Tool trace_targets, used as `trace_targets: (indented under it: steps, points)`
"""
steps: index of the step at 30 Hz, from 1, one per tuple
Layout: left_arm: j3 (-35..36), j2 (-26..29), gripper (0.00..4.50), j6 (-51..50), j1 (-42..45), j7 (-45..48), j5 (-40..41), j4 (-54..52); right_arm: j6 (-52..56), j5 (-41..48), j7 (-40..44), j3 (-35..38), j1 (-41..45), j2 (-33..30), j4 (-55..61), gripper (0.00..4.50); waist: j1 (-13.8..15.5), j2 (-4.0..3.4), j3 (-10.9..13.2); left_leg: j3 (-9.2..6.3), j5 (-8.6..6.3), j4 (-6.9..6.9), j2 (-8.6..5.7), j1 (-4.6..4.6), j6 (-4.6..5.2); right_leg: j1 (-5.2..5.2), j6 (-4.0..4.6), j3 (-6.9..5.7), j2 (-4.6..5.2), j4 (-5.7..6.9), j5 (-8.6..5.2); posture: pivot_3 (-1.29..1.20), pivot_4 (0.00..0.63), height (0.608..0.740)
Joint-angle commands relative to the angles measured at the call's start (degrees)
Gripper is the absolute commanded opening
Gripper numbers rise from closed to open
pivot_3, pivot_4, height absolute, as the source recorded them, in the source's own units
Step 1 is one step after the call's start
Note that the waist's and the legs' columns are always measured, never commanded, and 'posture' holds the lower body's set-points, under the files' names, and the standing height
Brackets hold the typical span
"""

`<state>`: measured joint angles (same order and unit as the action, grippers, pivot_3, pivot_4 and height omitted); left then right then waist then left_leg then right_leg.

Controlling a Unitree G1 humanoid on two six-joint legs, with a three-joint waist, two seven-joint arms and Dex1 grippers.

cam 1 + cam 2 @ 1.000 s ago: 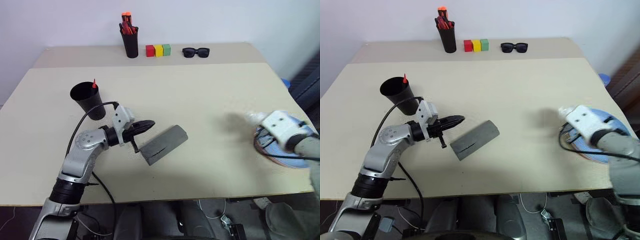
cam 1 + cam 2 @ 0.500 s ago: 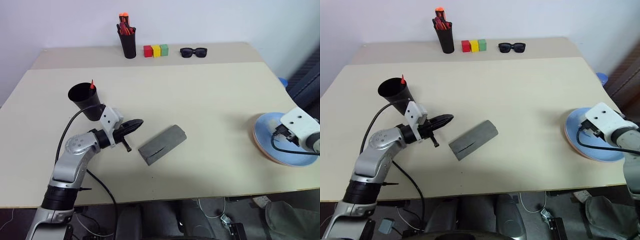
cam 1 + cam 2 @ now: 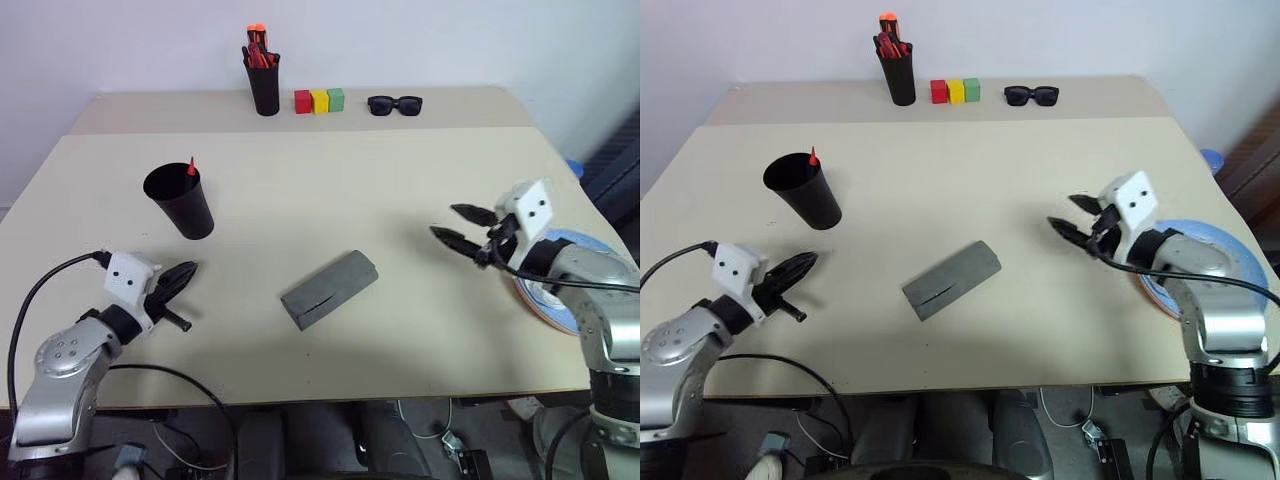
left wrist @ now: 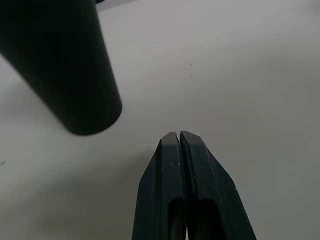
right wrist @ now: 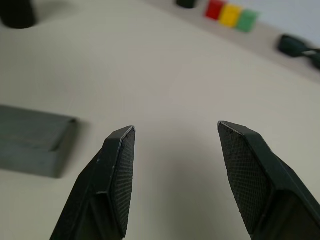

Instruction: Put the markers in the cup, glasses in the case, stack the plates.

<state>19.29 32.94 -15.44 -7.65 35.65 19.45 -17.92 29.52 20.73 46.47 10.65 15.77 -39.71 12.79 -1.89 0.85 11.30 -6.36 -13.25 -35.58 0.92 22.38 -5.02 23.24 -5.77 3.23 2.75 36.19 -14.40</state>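
- Mid-table I see the case [image 3: 329, 290], lid down, lying flat at a slant.
- Cup [image 3: 180, 200] stands upright to its left, marker [image 3: 190, 167] tip poking above the rim.
- Plates [image 3: 575, 290] stacked at the table's right edge, blue on top of pink.
- Left gripper [image 3: 184, 272] clenched, empty, near the cup.
- Right gripper [image 3: 462, 227] half open, empty, between case and plates.
- Pen pot [image 3: 264, 85], colored blocks [image 3: 319, 100], sunglasses [image 3: 393, 104] along the far edge.
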Motion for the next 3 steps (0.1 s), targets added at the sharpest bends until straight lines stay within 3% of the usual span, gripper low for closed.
trace_targets:
  steps: [1, 3]
  points:
    - [2.42, -0.48, 0.00, -0.04, -0.67, -1.95, 1.15, -4.06, -1.84, -0.24, 0.49, -1.21, 1.45, -0.15, -0.77, 2.62, -0.13, 0.00, 0.00, 0.01, 0.00, 0.00, 0.00, -0.01, 0.00, 0.00, 0.00, 0.00, 0.00, 0.00, 0.00, 0.00, 0.150, 0.740]
    - [2.39, -0.65, 0.00, -0.18, -0.96, -2.43, 1.08, -4.42, -2.32, -0.31, 0.63, -1.95, 1.90, -0.19, -1.37, 2.62, -0.20, 0.00, 0.00, 0.01, 0.00, 0.01, 0.00, -0.01, 0.00, 0.00, 0.00, 0.00, 0.00, 0.01, 0.00, 0.00, 0.150, 0.740]
